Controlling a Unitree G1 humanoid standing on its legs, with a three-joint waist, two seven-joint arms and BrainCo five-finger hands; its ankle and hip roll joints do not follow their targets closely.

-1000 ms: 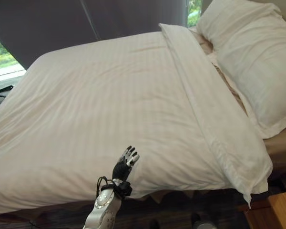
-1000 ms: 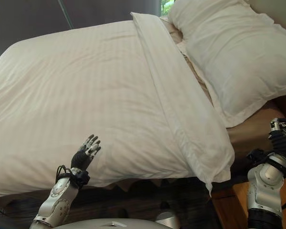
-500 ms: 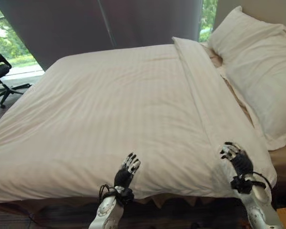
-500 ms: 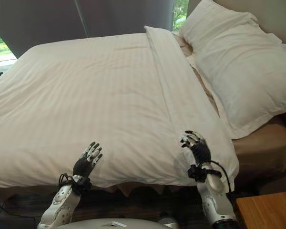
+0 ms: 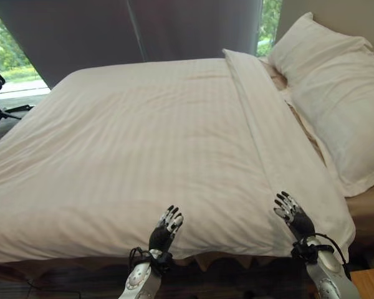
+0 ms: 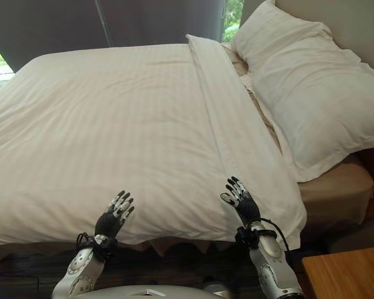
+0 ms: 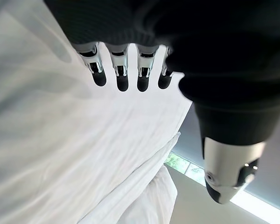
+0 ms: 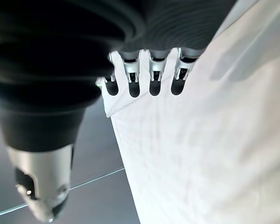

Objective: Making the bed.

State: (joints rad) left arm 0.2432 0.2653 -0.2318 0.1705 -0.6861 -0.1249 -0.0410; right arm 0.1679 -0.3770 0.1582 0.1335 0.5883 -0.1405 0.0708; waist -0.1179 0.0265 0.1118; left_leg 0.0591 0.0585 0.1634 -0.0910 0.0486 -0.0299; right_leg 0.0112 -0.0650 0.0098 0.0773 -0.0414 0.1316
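Both hands, left (image 6: 114,215) and right (image 6: 239,196), are held flat with fingers extended, gripping nothing, over the near edge of the white duvet (image 6: 124,124); pillows (image 6: 311,93) are seen beyond the right hand.

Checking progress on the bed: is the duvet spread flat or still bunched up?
Spread flat. The duvet covers the mattress with only faint creases, and its top edge is folded back in a neat band beside the pillows.
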